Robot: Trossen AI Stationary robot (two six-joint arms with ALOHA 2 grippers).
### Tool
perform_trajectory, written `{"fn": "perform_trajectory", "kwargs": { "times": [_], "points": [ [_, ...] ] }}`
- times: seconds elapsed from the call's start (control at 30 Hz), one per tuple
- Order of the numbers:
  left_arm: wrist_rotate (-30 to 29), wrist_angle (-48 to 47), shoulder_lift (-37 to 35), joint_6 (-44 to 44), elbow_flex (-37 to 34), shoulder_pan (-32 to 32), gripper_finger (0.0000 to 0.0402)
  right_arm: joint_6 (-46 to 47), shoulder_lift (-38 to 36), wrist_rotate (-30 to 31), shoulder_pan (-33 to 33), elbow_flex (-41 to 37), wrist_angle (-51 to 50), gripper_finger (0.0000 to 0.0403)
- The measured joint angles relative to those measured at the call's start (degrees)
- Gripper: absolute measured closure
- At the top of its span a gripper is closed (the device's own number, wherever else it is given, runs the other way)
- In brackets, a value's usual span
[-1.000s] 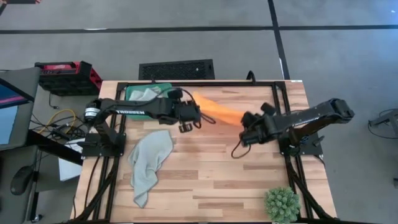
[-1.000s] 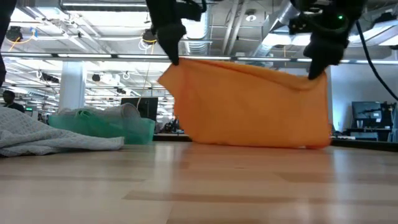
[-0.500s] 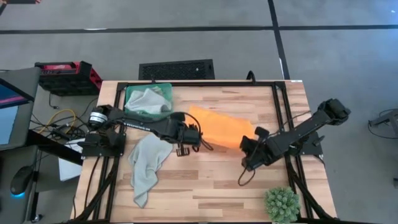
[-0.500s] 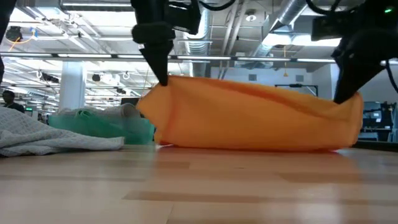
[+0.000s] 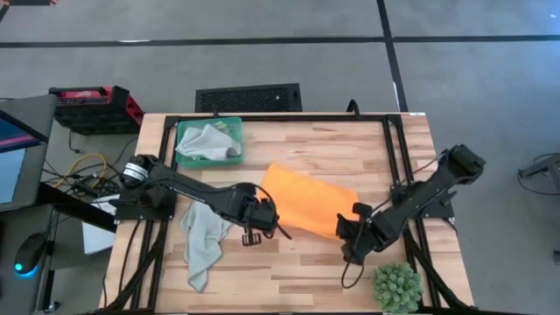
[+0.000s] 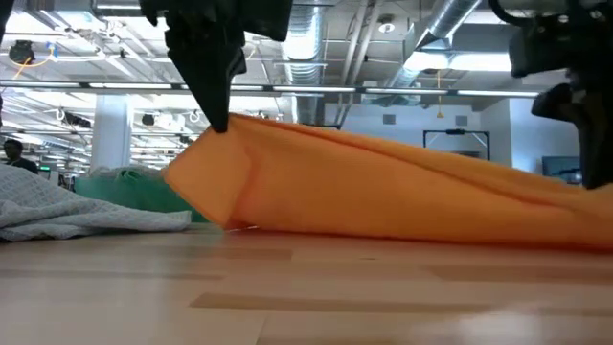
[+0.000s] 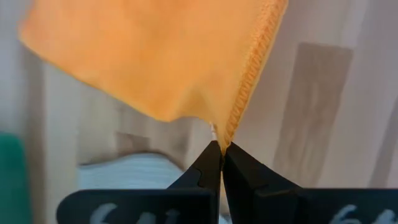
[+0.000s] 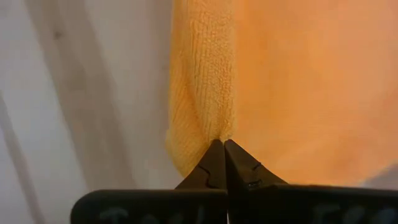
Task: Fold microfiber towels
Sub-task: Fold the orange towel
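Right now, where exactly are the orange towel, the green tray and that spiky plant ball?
orange towel [image 5: 306, 199]: high view, middle of the cloth's flat upper face.
green tray [image 5: 236, 129]: high view, its right-hand rim.
spiky plant ball [image 5: 397, 287]: high view, centre of the ball.

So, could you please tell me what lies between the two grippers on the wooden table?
The bright orange microfiber towel spans that stretch in the high view, the left gripper and right gripper each pinching a corner.

Orange towel [image 5: 306, 199] lies mid-table (near corners lifted); pale grey towel [image 5: 203, 236] crumpled beside it.
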Motion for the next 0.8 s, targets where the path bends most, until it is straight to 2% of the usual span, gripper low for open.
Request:
{"fn": "perform_trajectory", "kwargs": {
  "times": [0.23, 0.37, 0.5, 0.63, 0.8],
  "points": [
    [7.56, 0.04, 4.68, -0.35, -0.04, -2.26, 0.0402, 0.05, 3.56, -2.66, 1.82, 0.02, 3.51, 0.0396],
    [8.17, -0.02, 7.13, 0.51, -0.05, -2.61, 0.0402, 0.05, 3.86, -3.08, 2.41, 0.04, 4.6, 0.0397],
    [5.19, -0.06, 7.28, 1.59, -0.03, -2.15, 0.0402, 0.52, 3.54, -3.08, 2.54, 0.02, 3.64, 0.0397],
    [-2.01, -1.36, 7.28, 1.68, 1.12, -0.64, 0.0402, 0.65, 3.01, -2.9, 2.39, 0.03, 2.38, 0.0397],
    [-6.61, 0.32, 7.26, 4.69, 1.54, 1.95, 0.0402, 6.18, 1.12, 0.57, 2.19, 0.02, -4.06, 0.0397]
  ]
}}
